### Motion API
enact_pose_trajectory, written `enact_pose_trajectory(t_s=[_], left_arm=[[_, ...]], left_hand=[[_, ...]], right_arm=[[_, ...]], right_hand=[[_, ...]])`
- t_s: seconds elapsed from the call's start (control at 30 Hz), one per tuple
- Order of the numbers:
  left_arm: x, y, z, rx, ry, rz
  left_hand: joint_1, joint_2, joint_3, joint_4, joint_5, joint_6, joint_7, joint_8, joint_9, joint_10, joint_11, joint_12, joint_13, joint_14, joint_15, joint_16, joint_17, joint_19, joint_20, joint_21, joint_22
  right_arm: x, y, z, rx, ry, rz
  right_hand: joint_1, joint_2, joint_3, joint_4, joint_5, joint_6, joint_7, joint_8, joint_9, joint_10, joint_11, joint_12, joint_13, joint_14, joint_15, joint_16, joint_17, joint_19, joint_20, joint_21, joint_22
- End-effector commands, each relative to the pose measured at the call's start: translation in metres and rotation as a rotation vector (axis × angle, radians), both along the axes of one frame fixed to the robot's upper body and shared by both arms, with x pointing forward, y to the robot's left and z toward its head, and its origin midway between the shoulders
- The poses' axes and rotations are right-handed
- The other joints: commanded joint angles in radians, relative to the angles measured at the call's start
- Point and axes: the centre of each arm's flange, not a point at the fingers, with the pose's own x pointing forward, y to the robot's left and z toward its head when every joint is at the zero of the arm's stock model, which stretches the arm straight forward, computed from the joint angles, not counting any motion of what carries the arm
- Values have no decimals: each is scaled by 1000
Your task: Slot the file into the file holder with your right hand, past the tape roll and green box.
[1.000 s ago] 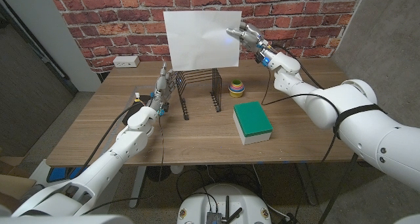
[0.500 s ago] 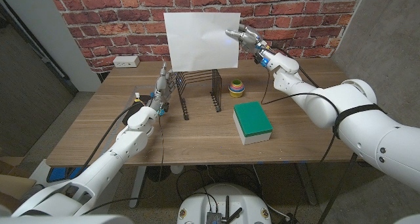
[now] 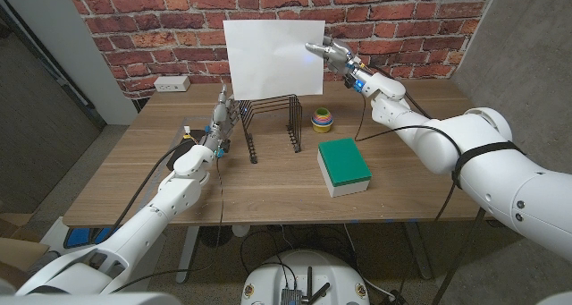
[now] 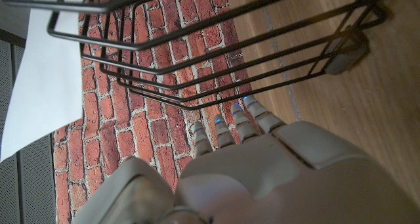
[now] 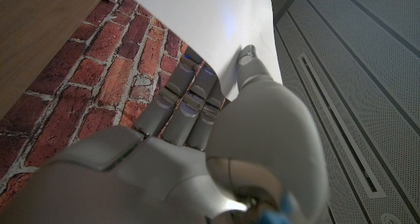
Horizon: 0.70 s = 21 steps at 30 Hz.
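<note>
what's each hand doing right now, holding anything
Left hand: beside the file holder, fingers at its wire; it is open, not gripping.
Right hand: pinches the white file by its edge, above the holder.

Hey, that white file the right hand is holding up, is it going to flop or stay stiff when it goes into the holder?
Probably fairly stiff: the file stands flat though the right hand pinches only one edge. It looks thin and light, so it may sway or catch on the holder's wires.

Wooden table (image 3: 134,171): file holder (image 3: 268,122), green box (image 3: 343,165), tape roll (image 3: 322,120).
</note>
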Motion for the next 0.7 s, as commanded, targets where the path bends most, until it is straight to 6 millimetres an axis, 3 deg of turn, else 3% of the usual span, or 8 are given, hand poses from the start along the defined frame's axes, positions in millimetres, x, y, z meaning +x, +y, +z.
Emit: enact_pose_trajectory(t_s=[0.03,0.7], left_arm=[[0,0,0,0,0,1],[0,0,0,0,-1,0]], left_hand=[[-2,6,5,4,10,2,-5,2,4,-1,-7,2,5,7,-3,6,2,4,1,1,4],[-2,6,5,4,10,2,-5,2,4,0,-7,2,5,7,-3,6,2,4,1,1,4]], right_arm=[[0,1,-3,3,11,23],[1,5,-12,-17,31,48]], right_hand=[[-2,9,-1,-1,10,1,3,7,1,76,-72,-1,4,-8,-18,-2,2,-6,-70,8,3],[-6,11,-2,-1,10,0,3,6,-1,77,-73,-6,7,-13,-18,-4,4,-14,-71,18,2]])
